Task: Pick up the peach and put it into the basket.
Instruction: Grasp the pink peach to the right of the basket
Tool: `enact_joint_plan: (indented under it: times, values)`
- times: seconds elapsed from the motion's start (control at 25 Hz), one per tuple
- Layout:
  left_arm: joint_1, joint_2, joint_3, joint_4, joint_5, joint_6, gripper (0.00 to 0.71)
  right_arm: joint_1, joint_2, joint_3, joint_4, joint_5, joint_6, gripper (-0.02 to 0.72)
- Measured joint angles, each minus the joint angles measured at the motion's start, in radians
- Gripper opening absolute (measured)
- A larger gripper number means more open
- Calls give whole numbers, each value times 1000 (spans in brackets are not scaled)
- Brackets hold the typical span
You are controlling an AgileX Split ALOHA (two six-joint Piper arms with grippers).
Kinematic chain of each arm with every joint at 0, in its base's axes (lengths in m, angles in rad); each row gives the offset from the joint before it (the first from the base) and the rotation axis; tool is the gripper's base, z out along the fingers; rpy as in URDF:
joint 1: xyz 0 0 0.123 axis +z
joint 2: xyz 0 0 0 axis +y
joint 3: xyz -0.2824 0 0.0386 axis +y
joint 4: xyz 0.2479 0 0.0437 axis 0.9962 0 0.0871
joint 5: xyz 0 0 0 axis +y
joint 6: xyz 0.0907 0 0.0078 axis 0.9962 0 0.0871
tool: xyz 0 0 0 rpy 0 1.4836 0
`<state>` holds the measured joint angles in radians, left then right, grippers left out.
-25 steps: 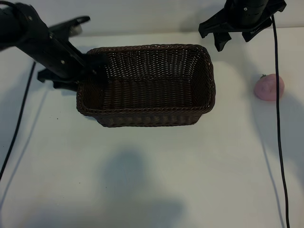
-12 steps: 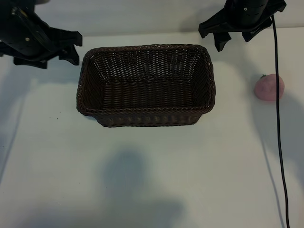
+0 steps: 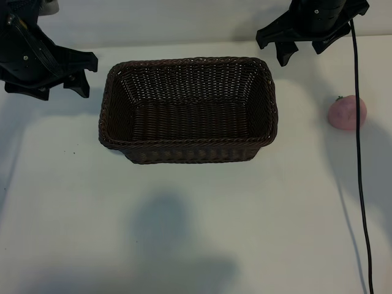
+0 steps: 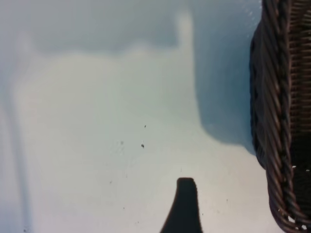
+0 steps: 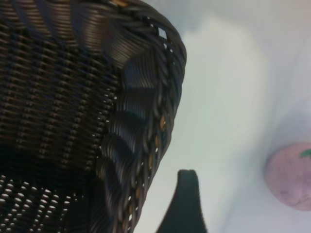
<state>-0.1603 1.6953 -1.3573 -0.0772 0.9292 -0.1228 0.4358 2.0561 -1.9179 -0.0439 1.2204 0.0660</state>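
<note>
Exterior view – we see the peach point(image 3: 347, 113) just right of the right gripper point(image 3: 302, 54), jaws spread, empty – nearer arm, basket point(image 3: 269, 98) between it and the left.

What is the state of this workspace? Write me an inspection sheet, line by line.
Surface: white table, shadows across it, a few tiny dark specks.
Job's things: peach lies on the table to the right of the basket, apart from it; the basket holds nothing.
Clutter: nothing seen.
Grippers: left gripper open, off the basket's left end, holding nothing; right gripper open, above the basket's far right corner, holding nothing.
Cables: a black cable hangs from the right arm and runs down the table's right side, passing the peach.
Surroundings: pale wall behind the table; nothing else seen.
</note>
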Motion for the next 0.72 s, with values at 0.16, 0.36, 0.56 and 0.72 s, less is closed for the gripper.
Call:
enact_joint_plan:
  times: [0.16, 0.36, 0.56, 0.72]
  values:
    - [0, 0, 1, 2, 0, -2, 599, 0, 0, 0, 0, 0, 0, 599]
    - [0, 0, 1, 22, 4, -4, 599, 0, 0, 0, 0, 0, 2, 599]
    - [0, 0, 1, 23, 4, -4, 599, 0, 0, 0, 0, 0, 20, 599]
    - [0, 0, 1, 24, 4, -4, 599, 0, 0, 0, -10, 0, 31, 599]
